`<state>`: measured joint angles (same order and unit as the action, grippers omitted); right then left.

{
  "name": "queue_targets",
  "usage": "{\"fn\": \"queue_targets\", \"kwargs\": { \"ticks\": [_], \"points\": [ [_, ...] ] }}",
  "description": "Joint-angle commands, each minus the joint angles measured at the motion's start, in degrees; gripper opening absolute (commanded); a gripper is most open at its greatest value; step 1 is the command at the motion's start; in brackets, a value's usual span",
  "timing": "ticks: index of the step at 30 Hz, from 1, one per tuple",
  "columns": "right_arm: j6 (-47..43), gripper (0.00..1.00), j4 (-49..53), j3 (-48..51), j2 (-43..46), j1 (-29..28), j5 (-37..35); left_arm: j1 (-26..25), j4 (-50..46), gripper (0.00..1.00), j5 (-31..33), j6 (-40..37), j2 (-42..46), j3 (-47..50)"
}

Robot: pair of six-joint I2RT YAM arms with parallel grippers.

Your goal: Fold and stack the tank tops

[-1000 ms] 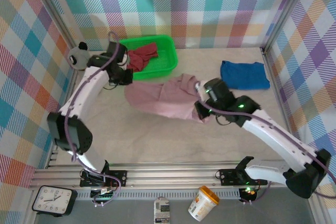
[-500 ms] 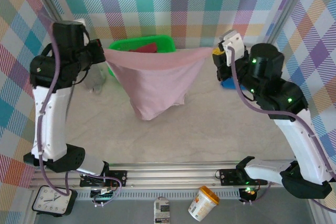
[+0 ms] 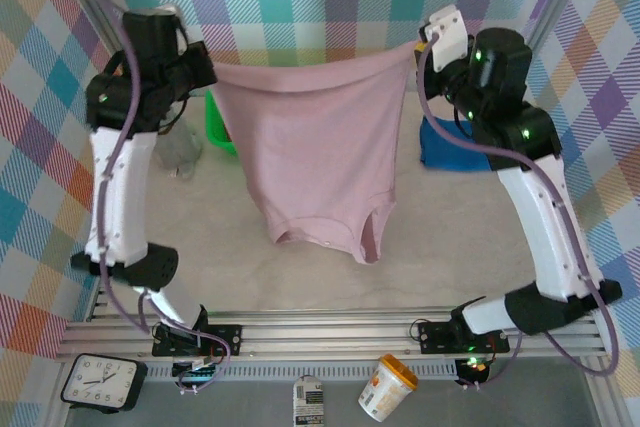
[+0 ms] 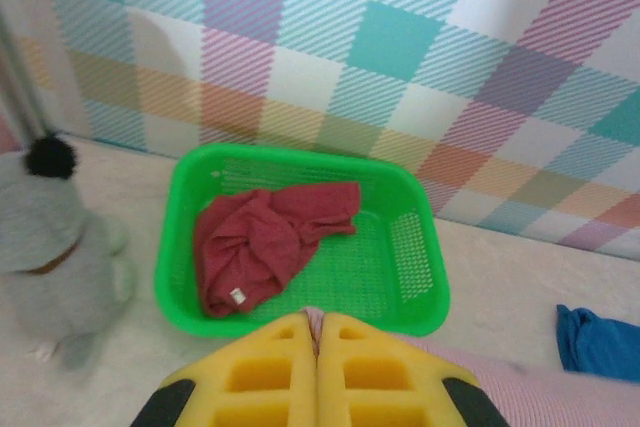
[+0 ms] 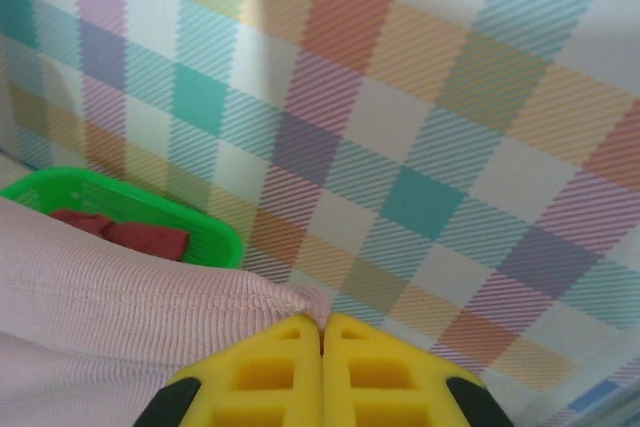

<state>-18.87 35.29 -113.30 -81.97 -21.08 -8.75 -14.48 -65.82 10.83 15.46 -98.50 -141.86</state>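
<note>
Left gripper [image 3: 207, 71] pinches one corner of the mauve-pink tank top [image 3: 320, 147], which hides most of the green basket [image 3: 214, 123] at 11 o'clock. Right gripper [image 3: 417, 49] pinches the other corner. The blue tank top [image 3: 452, 150] at 2 o'clock is partly hidden. The cloth now hangs higher and fully spread.

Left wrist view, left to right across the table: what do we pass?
grey plush toy → green basket, with the dark red tank top inside → blue tank top
</note>
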Motion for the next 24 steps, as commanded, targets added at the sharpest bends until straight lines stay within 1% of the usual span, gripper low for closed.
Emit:
{"fn": "queue_targets", "kwargs": {
  "ticks": [1, 4, 6, 8, 11, 14, 15, 17, 19, 21, 24],
  "points": [
    [3.6, 0.0, 1.1, -8.7, -2.0, 4.7, 5.1, -0.2, 7.3, 0.0, -4.7, 0.2, -4.4, -6.3],
    [3.8, 0.0, 5.2, -15.6, -3.9, 7.2, 6.9, -0.2, 9.1, 0.0, -6.6, -0.3, -9.4, -13.0],
    [3.6, 0.0, 7.3, -18.0, -3.7, 8.0, 7.8, -0.2, 9.6, 0.0, -7.2, -0.8, -12.1, -17.2],
    [3.1, 0.0, 8.9, -18.1, -2.4, 8.2, 8.8, -0.2, 10.4, 0.0, -8.5, -0.8, -13.1, -18.5],
    [3.1, 0.0, 10.6, -13.8, 1.9, 8.1, 12.9, -0.3, 9.0, 0.0, -13.1, -1.3, -13.0, -18.3],
    [3.5, 0.0, 11.1, -2.9, 8.5, 8.0, 17.7, -1.3, 3.2, 0.0, -14.7, -3.7, -11.6, -15.3],
    [3.6, 0.0, 11.8, 1.4, 11.1, 7.9, 19.2, -1.5, 1.7, 0.0, -15.4, -3.8, -10.1, -11.5],
    [3.6, 0.0, 12.6, 11.9, 16.3, 7.8, 22.1, -1.6, 1.4, 0.0, -16.8, -3.6, -4.9, 0.7],
    [5.7, 0.0, 13.0, 23.2, 21.0, 6.9, 26.0, -1.8, 8.0, 0.0, -16.1, -2.2, 3.8, 20.8],
    [7.4, 0.0, 13.8, 33.0, 24.1, 2.8, 23.9, -1.6, 13.9, 0.0, -14.5, -0.4, 10.9, 37.5],
    [11.9, 0.0, 14.3, 45.6, 28.2, -6.0, 17.4, -1.6, 15.7, 0.0, -15.0, 1.8, 16.4, 53.4]
  ]
}}
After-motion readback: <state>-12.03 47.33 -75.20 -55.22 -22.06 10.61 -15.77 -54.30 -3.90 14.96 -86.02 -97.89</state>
